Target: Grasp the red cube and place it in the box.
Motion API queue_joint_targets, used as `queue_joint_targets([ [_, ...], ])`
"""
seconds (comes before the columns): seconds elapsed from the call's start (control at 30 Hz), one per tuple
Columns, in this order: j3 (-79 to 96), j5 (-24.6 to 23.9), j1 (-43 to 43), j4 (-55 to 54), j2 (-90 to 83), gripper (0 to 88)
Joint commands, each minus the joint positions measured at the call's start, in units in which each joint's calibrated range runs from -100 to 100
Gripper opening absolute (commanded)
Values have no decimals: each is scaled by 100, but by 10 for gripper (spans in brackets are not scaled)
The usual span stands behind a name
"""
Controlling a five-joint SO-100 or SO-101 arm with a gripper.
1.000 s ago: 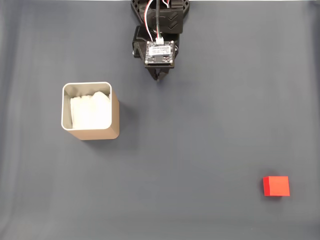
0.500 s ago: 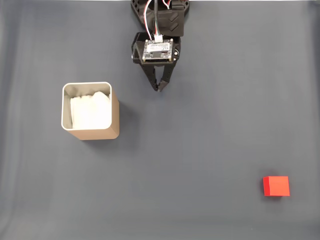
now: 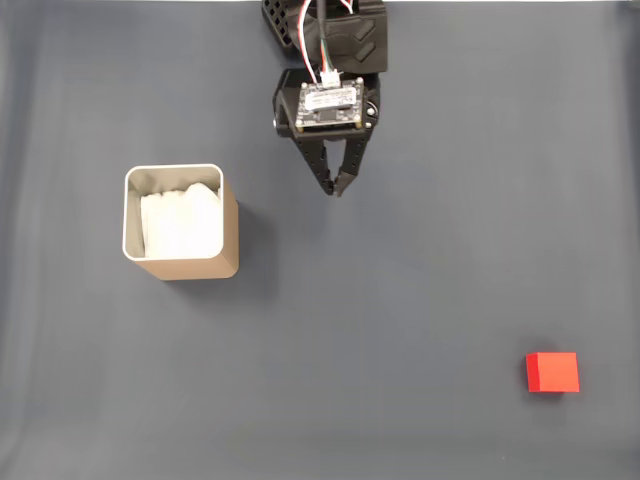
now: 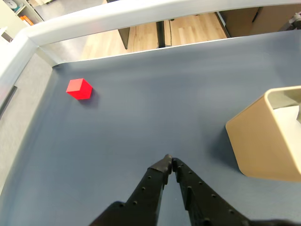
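End effector (image 3: 337, 188) clenched, fingertips together, grasping nothing, above the bare tabletop (image 3: 400, 280).

Red cube (image 3: 553, 372) rests on the tabletop at lower right of the fixed view, well apart from the end effector; in the wrist view it (image 4: 79, 89) lies at upper left. Box (image 3: 181, 222) stands upright at left, white paper (image 3: 180, 222) inside.

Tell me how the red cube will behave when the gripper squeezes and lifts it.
The red cube looks rigid, with flat matte faces, so the fingers should probably grip without slipping. It sits flat on the grey mat, so it is unlikely to roll. It seems small, likely light.
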Motion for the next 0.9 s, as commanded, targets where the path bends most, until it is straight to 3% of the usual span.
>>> queue_joint_targets([
  [0.0,-778,-24,-134,-98,382,1],
  [0.87,-4369,166,-1717,288,3264,1],
])
